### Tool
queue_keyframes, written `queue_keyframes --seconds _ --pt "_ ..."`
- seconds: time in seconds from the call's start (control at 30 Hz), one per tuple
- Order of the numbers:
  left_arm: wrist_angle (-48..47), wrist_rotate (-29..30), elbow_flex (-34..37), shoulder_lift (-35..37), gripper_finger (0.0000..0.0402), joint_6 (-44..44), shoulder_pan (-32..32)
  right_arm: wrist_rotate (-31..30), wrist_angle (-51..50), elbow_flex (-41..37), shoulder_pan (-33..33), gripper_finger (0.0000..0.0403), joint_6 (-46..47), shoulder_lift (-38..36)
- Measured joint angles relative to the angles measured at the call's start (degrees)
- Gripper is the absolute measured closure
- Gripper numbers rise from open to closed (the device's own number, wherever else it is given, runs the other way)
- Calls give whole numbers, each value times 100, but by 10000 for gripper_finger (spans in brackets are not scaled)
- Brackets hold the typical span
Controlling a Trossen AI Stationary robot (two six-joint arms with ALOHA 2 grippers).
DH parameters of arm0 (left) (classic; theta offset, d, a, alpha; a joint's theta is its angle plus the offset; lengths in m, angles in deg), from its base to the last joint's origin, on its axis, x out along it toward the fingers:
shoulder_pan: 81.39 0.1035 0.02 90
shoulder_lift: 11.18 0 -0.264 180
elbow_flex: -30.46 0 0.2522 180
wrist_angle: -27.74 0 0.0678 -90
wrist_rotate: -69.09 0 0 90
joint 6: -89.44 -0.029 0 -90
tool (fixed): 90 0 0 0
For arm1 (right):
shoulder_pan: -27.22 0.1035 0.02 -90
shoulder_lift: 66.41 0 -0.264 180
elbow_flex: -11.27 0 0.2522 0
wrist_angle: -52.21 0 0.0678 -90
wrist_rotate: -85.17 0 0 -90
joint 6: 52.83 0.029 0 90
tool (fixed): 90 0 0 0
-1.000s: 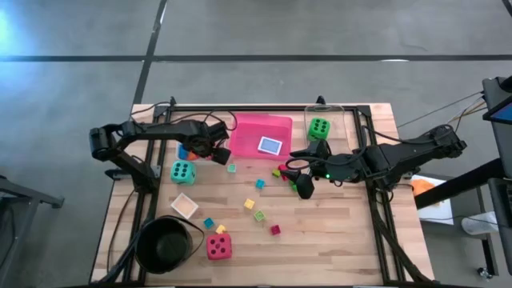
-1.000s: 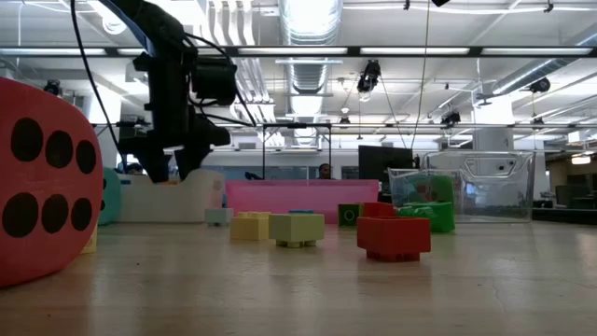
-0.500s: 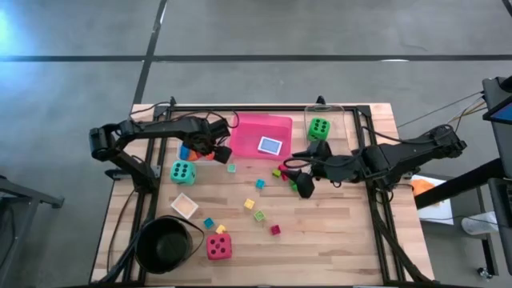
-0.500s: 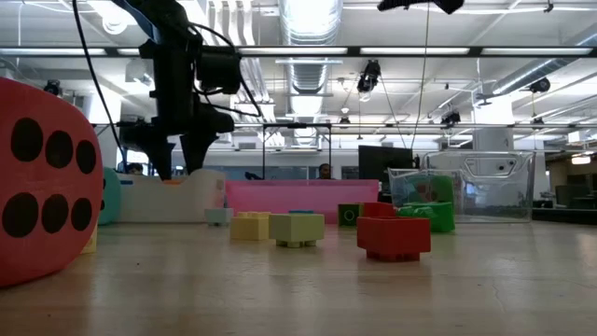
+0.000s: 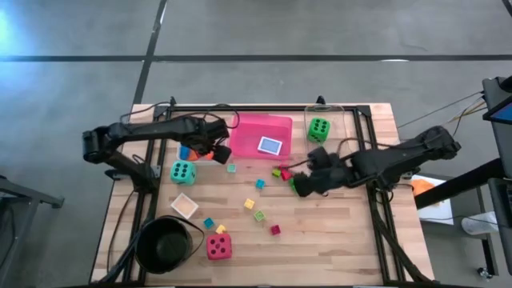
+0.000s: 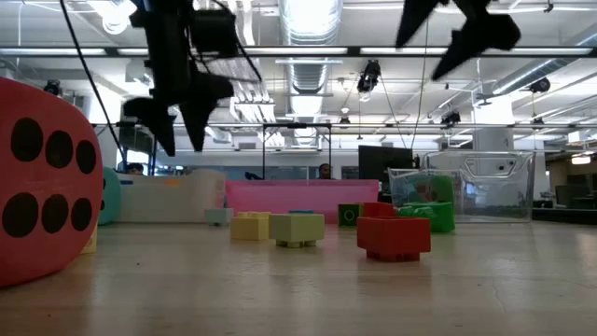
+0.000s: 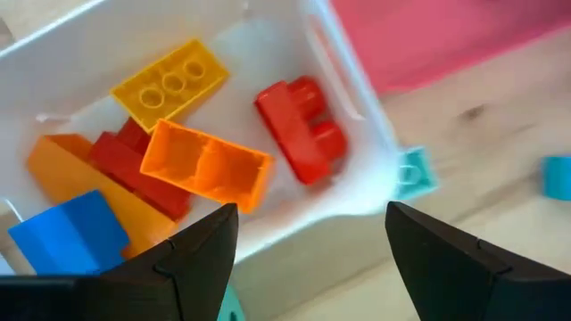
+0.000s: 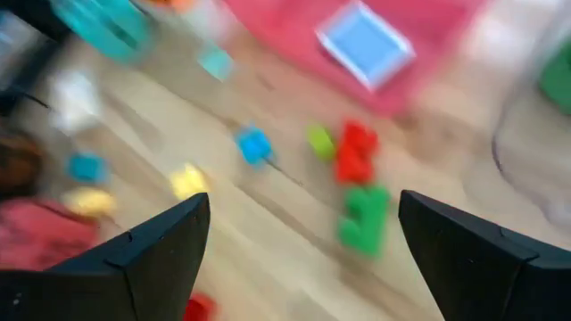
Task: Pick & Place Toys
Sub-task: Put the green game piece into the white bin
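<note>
High view, my inventory taken from the pink tray (image 5: 260, 132) as landmark. Inside it I count one small card (image 5: 270, 146). Just beside its left edge sits the white tray (image 7: 268, 53), where I see red (image 7: 302, 129), orange (image 7: 207, 165), yellow (image 7: 169, 78) and blue (image 7: 67, 234) blocks piled loosely. My left gripper (image 5: 218, 150) hangs over that white tray, fingers (image 7: 201, 254) spread with nothing between them. On the tray's right, a clear tray (image 5: 336, 120) holds the green die (image 5: 318, 128). Below the pink tray, on the bare wood, I list a teal die (image 5: 182, 171) toward the left, a red die (image 5: 218, 246) far down near the black bowl (image 5: 164, 244), a small white tray (image 5: 184, 205), and scattered small blocks (image 5: 259, 216). My right gripper (image 5: 302, 182) hovers below the pink tray's right corner, above a red and green cluster (image 8: 359, 183), fingers (image 8: 152, 254) wide apart and empty.
</note>
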Motion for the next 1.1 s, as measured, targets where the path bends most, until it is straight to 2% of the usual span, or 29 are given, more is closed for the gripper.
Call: queue_keyframes --seconds 0.13,0.3,0.57,0.77,0.9,1.1 --pt "95 79 0 528 113 259 -371 444 -452 -4 0 46 421 531" --pt "399 157 0 1022 113 418 -962 648 -475 -4 -109 46 420 1042" --pt "1770 680 44 1602 113 387 -1818 805 -480 -13 -537 46 6 1732" --pt "2006 721 44 1657 113 370 -2050 931 -406 -76 -568 46 -337 2003" --pt "2009 719 44 1656 113 350 -2168 996 57 -312 -622 46 -587 2118" --pt "1994 687 44 1706 113 350 -2256 999 305 -741 -636 46 -329 2057"
